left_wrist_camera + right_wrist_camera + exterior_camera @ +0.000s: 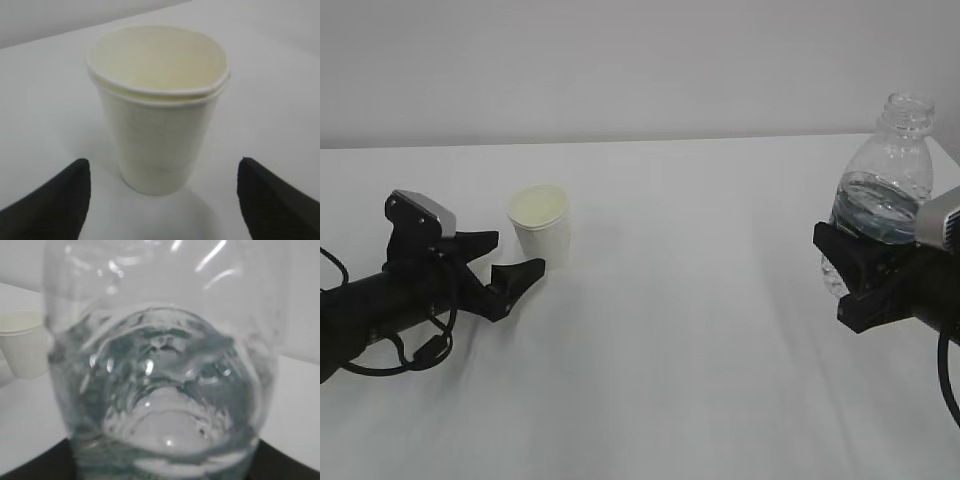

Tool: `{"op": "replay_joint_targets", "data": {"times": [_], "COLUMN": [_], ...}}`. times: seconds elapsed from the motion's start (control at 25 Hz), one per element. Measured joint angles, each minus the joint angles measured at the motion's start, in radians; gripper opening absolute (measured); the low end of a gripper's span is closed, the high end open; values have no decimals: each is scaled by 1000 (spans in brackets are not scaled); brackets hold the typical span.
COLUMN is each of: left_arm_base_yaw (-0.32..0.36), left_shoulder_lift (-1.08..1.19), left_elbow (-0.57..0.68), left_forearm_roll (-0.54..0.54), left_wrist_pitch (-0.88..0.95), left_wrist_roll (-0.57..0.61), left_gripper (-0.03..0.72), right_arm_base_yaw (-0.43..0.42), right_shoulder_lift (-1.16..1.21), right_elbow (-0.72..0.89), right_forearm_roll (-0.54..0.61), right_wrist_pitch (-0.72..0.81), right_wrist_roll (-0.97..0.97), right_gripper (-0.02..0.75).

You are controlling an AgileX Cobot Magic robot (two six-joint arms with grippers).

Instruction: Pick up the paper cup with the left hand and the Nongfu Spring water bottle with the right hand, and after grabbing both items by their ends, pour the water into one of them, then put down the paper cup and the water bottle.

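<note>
The white paper cup (542,225) stands upright on the table, its cream inside showing. My left gripper (518,252) lies low just in front of it, open. In the left wrist view the cup (159,120) sits ahead of the gripper (163,164), with both black fingertips (60,200) wide apart and clear of its sides. At the right, my right gripper (845,280) is shut on the lower part of the clear water bottle (885,190), which is held up off the table and uncapped, partly filled with water (875,210). The bottle (160,365) fills the right wrist view, and its base is hidden.
The white table (680,340) runs back to a pale wall (620,60). The cup (25,342) shows small at the left of the right wrist view, right at the bottle's edge. A broad stretch of table lies between the two arms.
</note>
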Motion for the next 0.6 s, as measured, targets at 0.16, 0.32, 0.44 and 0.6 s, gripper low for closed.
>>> {"op": "replay_joint_targets", "data": {"times": [0.16, 0.32, 0.44, 0.6], "left_arm_base_yaw": [0, -5, -33, -72], "left_shoulder_lift": [19, 49, 63, 73], "left_elbow": [-45, -93, -121, -157], "left_forearm_roll": [7, 50, 63, 42], "left_wrist_pitch": [0, 0, 0, 0], "left_wrist_roll": [0, 0, 0, 0], "left_gripper": [680, 680, 680, 680], "right_arm_base_yaw": [0, 0, 0, 0], "right_shoulder_lift": [0, 0, 0, 0], "right_elbow": [0, 0, 0, 0], "right_forearm_roll": [0, 0, 0, 0], "right_wrist_pitch": [0, 0, 0, 0], "right_wrist_roll": [0, 0, 0, 0], "right_gripper": [361, 361, 361, 361]}}
